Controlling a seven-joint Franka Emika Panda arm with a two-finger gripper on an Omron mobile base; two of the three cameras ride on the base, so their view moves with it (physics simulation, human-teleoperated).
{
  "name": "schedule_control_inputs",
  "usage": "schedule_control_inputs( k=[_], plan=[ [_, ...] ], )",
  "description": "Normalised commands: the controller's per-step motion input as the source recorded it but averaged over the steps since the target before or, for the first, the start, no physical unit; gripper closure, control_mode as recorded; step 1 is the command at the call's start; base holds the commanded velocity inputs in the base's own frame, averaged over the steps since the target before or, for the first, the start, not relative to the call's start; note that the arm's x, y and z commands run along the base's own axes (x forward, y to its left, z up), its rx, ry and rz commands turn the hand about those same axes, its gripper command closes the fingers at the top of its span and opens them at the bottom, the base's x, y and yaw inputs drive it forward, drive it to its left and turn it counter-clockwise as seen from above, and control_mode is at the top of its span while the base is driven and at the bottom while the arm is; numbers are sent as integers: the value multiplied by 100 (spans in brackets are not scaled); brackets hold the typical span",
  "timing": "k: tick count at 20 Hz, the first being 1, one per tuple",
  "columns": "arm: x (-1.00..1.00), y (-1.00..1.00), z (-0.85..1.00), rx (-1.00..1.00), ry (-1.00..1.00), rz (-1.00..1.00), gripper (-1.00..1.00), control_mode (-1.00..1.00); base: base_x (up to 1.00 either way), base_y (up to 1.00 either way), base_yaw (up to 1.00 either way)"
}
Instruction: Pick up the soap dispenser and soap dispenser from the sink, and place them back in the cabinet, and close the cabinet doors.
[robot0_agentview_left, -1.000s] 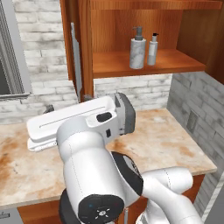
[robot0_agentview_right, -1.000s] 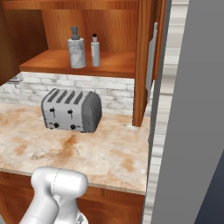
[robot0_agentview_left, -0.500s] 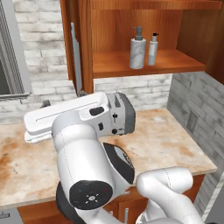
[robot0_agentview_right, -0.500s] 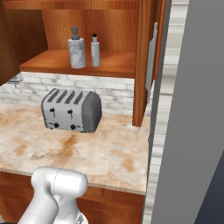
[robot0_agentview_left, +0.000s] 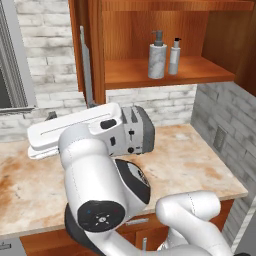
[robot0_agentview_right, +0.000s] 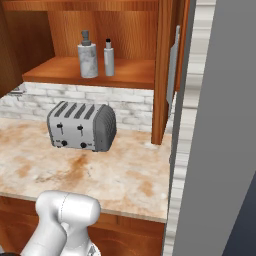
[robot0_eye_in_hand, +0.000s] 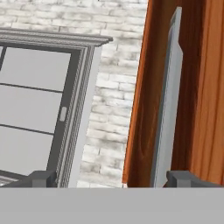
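Window frame (robot0_eye_in_hand: 65, 109) fills the left of our hand view, then white brick, then the edge of a reddish cabinet door (robot0_eye_in_hand: 142, 109) with its long silver handle (robot0_eye_in_hand: 168, 100). Our hand (robot0_eye_in_hand: 111, 178) has its fingertips wide apart, nothing between them, the handle just inside the right tip. On the cabinet (robot0_agentview_left: 165, 75) shelf stand the marbled soap dispenser (robot0_agentview_left: 157, 56) and, just right, the slim white one (robot0_agentview_left: 174, 56); a toaster (robot0_agentview_right: 82, 126) sits on the desk (robot0_agentview_right: 125, 175)
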Motion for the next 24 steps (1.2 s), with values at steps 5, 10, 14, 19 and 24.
schedule_control_inputs(
  k=[5, 10, 14, 19, 24],
  plan=[
    [3, -17, 0, 0, -2, 0, -100, -100, 0, 0, 0],
    [2, -47, 0, 0, -6, 0, -100, -100, 0, 0, 0],
    [10, -46, 0, 0, -6, 0, -100, -100, 0, 0, 0],
    [23, -23, 0, 0, -5, -2, -100, -100, 0, 0, 0],
    [34, -8, 0, 0, -4, -6, -100, -100, 0, 0, 0]
  ],
)
